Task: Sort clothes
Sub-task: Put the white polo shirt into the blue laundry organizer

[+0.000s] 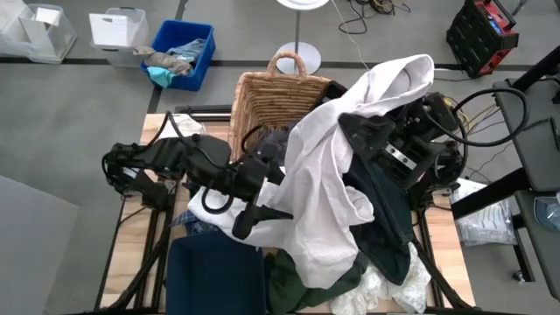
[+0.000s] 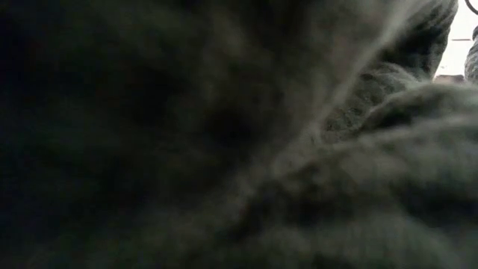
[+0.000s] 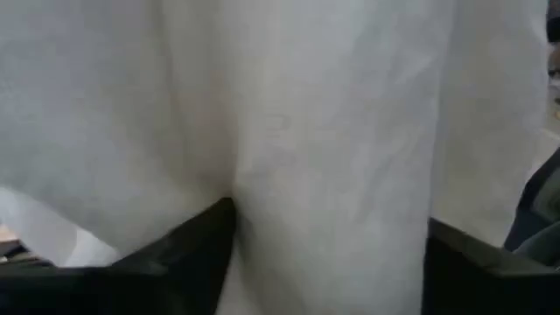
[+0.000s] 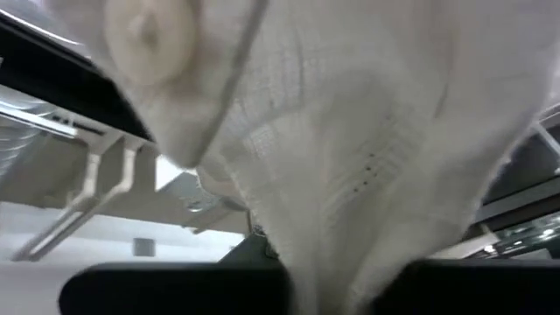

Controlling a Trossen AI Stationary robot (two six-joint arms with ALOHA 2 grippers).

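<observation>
A large white garment (image 1: 324, 175) hangs from high over my right arm (image 1: 389, 140) down onto a pile of clothes: a dark one (image 1: 389, 210), a dark green one (image 1: 297, 284), a white one (image 1: 389, 289) and a dark blue one (image 1: 214, 276). My right gripper (image 4: 332, 293) is shut on the white garment; in the high view the cloth hides it. My left gripper (image 1: 273, 208) is open at the hanging cloth's left side, and the white cloth (image 3: 332, 157) fills the space between its fingers (image 3: 175, 258). A grey knit cloth (image 2: 299, 149) blocks the low view. My right gripper pinches a bunched part of the white garment (image 4: 337, 254) between its two fingers, several layers gathered together. The gripper is tipped upward, toward the ceiling. The cloth spreads over and beyond the fingers and hangs slack toward the pile. My left gripper has the cloth between its open fingers; I cannot tell whether it touches.
A wicker basket (image 1: 271, 101) with a handle stands at the table's far side, behind the pile. On the floor beyond are a blue bin (image 1: 203, 66) with teal and beige rags and clear white bins (image 1: 118, 31). A lamp base (image 1: 297, 57) stands behind the basket.
</observation>
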